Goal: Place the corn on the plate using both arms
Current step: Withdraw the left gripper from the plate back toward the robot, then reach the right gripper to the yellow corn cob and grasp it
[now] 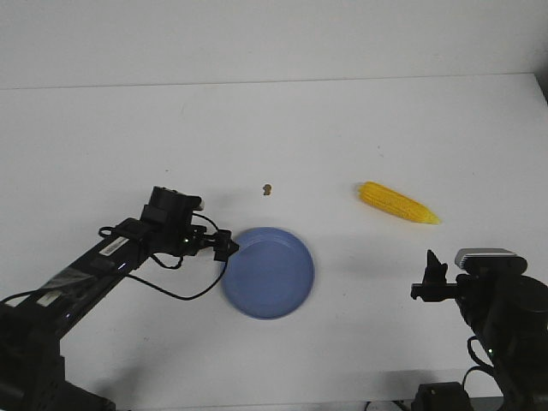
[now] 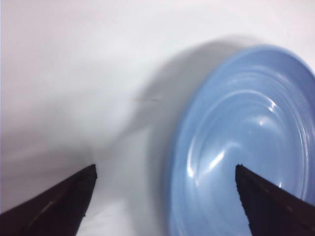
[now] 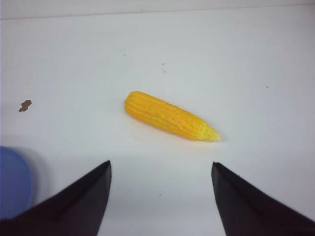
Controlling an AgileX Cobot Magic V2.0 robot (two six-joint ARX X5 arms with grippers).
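The bright yellow, tapered corn cob [image 1: 398, 203] lies on the white table [image 1: 342, 120] in the right half of the front view, just above the vertical middle, with its blunt end up-left and its pointed tip down-right. The round, shallow periwinkle-blue plate [image 1: 269, 272] sits at lower centre, well apart from the cob and bare. A tiny brown speck [image 1: 267, 189] lies straight above the plate in the front view.

The right gripper [image 1: 432, 278] hangs at lower right, below the cob; in its wrist view the two dark fingers [image 3: 74, 206] stand wide apart with nothing between them and the cob ahead, centred in the gap. The left gripper [image 1: 224, 247] sits against the plate's left rim, its fingers [image 2: 54, 206] also spread and gripping nothing, one of them over the plate's edge.

The cob looks rigid and light, probably a plastic replica, with a bumpy kernel surface that should give some grip. Being round and tapered, it may roll or squirt toward the tip if pinched there. The thick middle, taken across its long axis, seems the safest hold.
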